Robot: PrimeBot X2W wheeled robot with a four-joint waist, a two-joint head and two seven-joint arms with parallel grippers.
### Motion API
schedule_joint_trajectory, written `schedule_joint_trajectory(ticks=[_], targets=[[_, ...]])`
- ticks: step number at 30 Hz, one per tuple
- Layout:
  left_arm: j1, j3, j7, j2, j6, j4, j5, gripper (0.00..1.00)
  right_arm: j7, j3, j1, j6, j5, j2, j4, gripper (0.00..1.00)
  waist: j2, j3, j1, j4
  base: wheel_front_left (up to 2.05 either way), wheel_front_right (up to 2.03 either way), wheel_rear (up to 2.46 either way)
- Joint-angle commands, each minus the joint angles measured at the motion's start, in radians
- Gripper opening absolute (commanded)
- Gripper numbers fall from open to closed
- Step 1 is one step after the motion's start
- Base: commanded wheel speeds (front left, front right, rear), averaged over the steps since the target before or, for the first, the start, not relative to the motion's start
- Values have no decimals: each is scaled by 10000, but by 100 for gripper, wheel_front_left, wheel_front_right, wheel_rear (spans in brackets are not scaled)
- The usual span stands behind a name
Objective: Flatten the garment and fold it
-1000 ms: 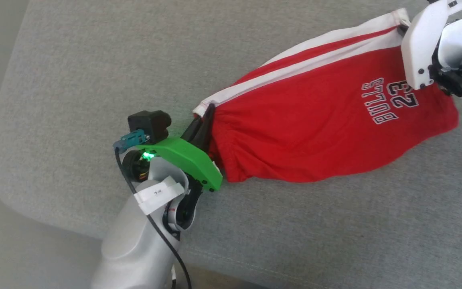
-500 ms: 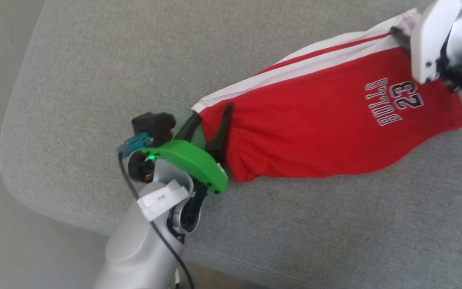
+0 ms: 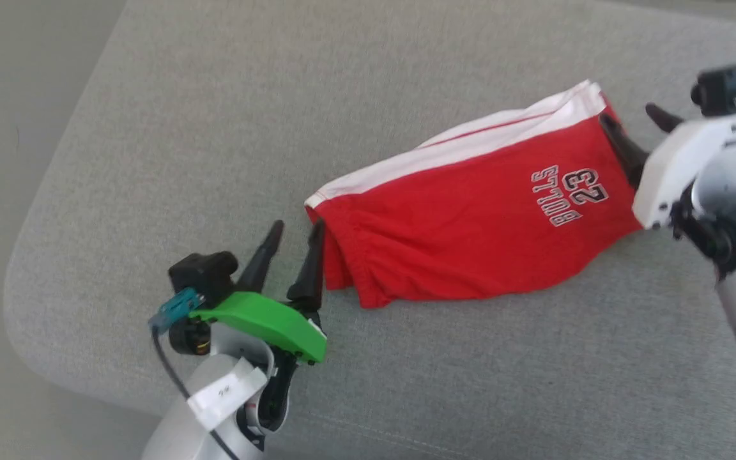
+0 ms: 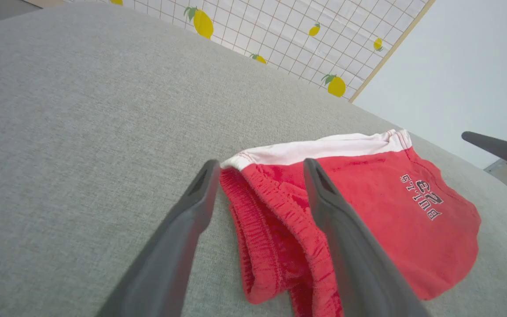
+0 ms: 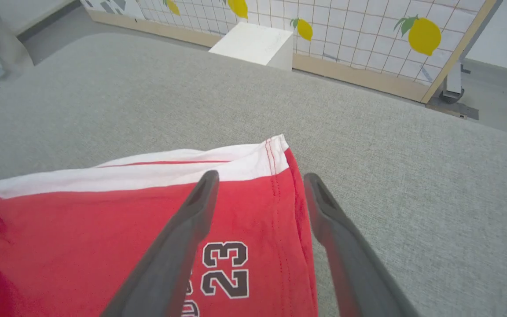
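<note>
Our left pincer [image 3: 298, 225] gaped wide by the waistband [image 3: 342, 255], our right pincer [image 3: 628, 114] wide over the hem [image 3: 620, 207], both empty. The garment [image 3: 470, 217] lay doubled, well in from the cushion's [image 3: 214, 128] left edge. We judged both corners wanted pinching evenly, layers together.

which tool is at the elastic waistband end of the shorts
The left tool, on the green mount, sits open at the gathered waistband of the shorts. The right tool, on the white mount, is at the leg hem by the 23 print.

Grey cushion [image 3: 214, 128], lemon-print grid screen [image 5: 368, 44], white box [image 5: 253, 44] beside it.
</note>
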Motion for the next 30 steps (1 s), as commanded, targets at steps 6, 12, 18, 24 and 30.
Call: schedule_joint_trajectory(ticks=[6,12,18,24,30], targets=[[142,636,-684,14,-393,-417,1212,100,-1154,-1045,1062,-15,15,567,-379,100,0,-626,0,-203,0,0,0],[676,2438,-695,-569,-998,-1852,3402,100,-1155,-2405,1034,-15,-534,1496,86,100,0,-475,0,-264,0,0,0],[1003,3135,-696,-729,-1160,-2093,3850,100,-87,-3338,226,-15,-1171,2044,1017,100,0,-163,0,-262,0,0,0],[1054,3377,-696,-747,-1207,-2266,3605,100,1081,-4448,-742,-15,-2447,2202,2158,100,0,239,0,-63,0,0,0],[967,3336,-697,-749,-1218,-2362,3421,100,2464,-5085,-1431,-15,-3884,2416,2863,100,0,557,0,169,0,0,0]])
